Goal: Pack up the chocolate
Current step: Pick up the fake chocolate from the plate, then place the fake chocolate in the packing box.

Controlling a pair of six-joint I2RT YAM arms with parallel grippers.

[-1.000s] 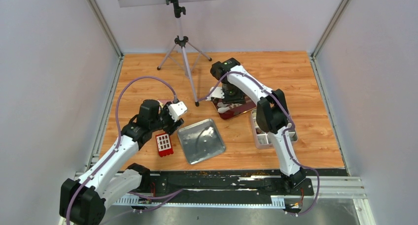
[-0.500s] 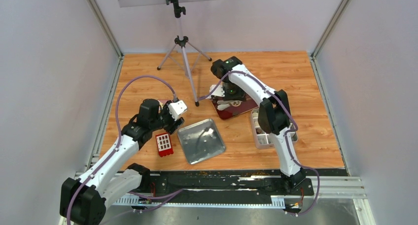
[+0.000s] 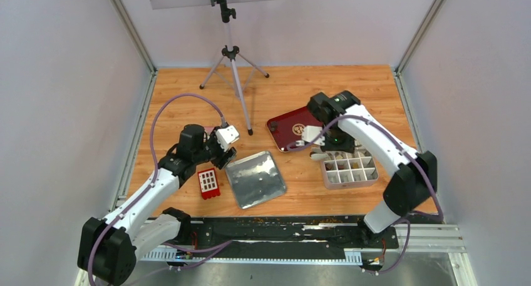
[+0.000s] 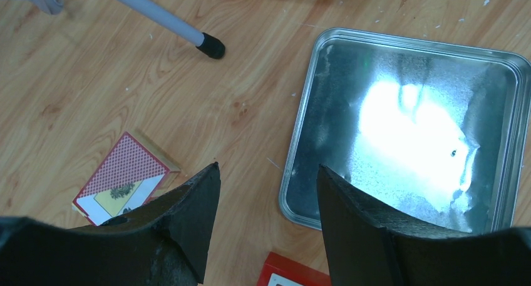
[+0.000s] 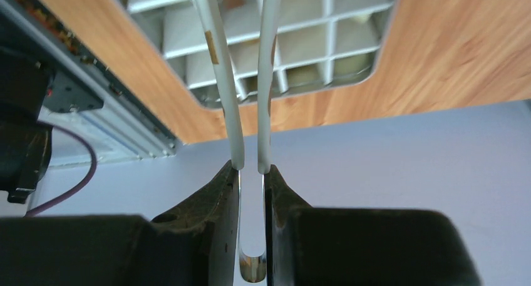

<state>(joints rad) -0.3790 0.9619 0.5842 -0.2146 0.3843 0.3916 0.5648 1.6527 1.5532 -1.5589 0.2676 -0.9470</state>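
Observation:
The chocolate shows as small brown and cream pieces in the cells of a white compartment tray [image 3: 349,171]. The tray also shows in the right wrist view [image 5: 325,32], with cream pieces [image 5: 350,64] in its cells. My right gripper [image 3: 320,149] [image 5: 250,167] is shut on a pair of metal tongs [image 5: 233,111] with white arms, hanging over the tray's left edge. The tong tips run out of view, so I cannot tell whether they hold a piece. My left gripper [image 3: 224,153] [image 4: 268,170] is open and empty, low over the wood between a red block and a silver tray.
A dark red tray [image 3: 293,127] lies behind the compartment tray. A silver metal tray [image 3: 255,178] [image 4: 407,129] lies centre-front. A red block with white squares [image 3: 208,183] lies left of it. A tripod [image 3: 231,54] stands at the back, its foot [image 4: 211,46] close by. A red-backed card box [image 4: 122,179] lies on the wood.
My right arm has swung right and nearer with the tongs, from over the dark red tray to the compartment tray, uncovering the red tray. My left gripper has hardly moved.

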